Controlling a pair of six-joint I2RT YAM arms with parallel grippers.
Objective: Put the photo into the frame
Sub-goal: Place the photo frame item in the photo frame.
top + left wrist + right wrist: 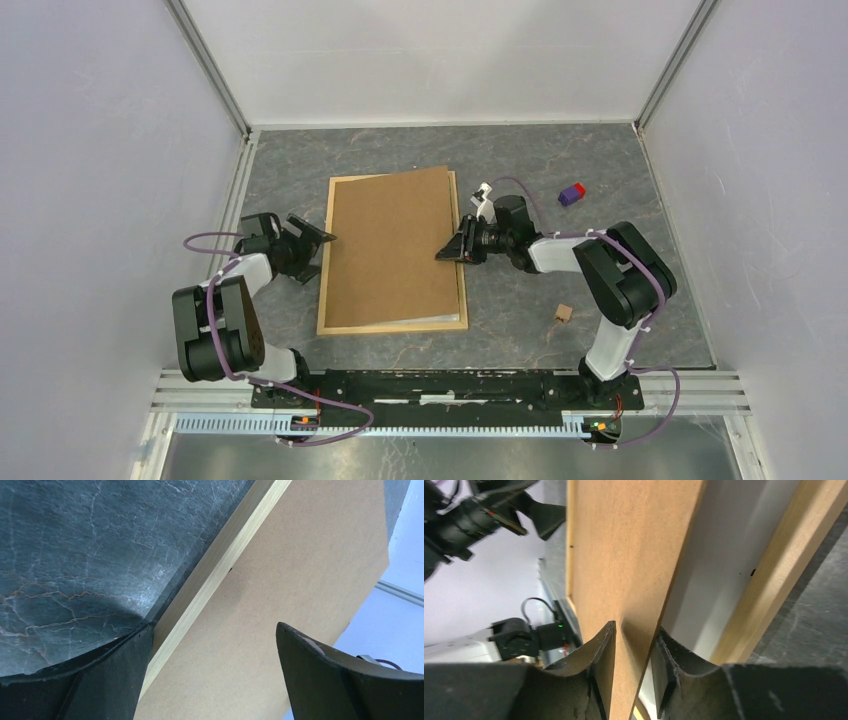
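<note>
The frame (392, 325), thin light wood strips, lies flat on the grey table. A brown backing board (392, 245) rests on it, skewed, with its right edge lifted. My right gripper (447, 250) straddles that lifted edge; in the right wrist view its jaws (634, 630) stand slightly apart on either side of the board (634, 540), not pinching it. A white sheet (719, 555) shows under the board, inside the frame strip (774, 565). My left gripper (315, 250) is wide open at the frame's left strip (215, 575), holding nothing (214, 626). The photo is hidden.
A purple and red block (571, 193) lies behind the right gripper. A small wooden cube (563, 313) sits right of the frame. White walls enclose the table on three sides.
</note>
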